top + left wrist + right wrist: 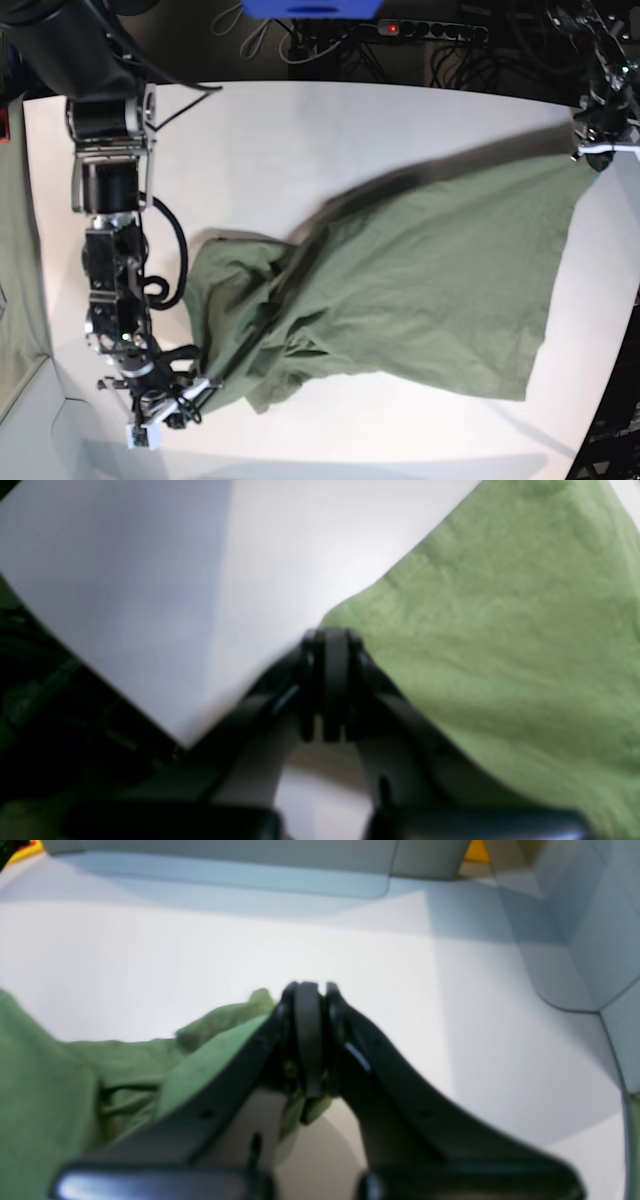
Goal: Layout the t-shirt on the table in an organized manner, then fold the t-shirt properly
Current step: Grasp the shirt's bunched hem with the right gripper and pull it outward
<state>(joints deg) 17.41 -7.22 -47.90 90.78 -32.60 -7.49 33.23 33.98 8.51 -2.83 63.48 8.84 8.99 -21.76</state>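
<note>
The olive-green t-shirt (pixel 430 290) is stretched across the white table (pixel 300 150) from lower left to upper right, bunched and wrinkled at its lower-left end. My left gripper (pixel 598 150) is at the table's far right and is shut on a shirt corner, holding it raised. In the left wrist view the jaws of this gripper (pixel 332 635) are closed at the edge of the shirt (pixel 500 630). My right gripper (pixel 190 395) is near the front left, shut on the bunched end. In the right wrist view the right gripper (pixel 310 990) pinches green cloth (pixel 50 1080).
A green cloth strip (pixel 15 300) hangs at the left edge of the base view. A power strip (pixel 430 30) and cables lie behind the table's far edge. Grey panels (pixel 575 915) stand beyond the table (pixel 350 940) in the right wrist view.
</note>
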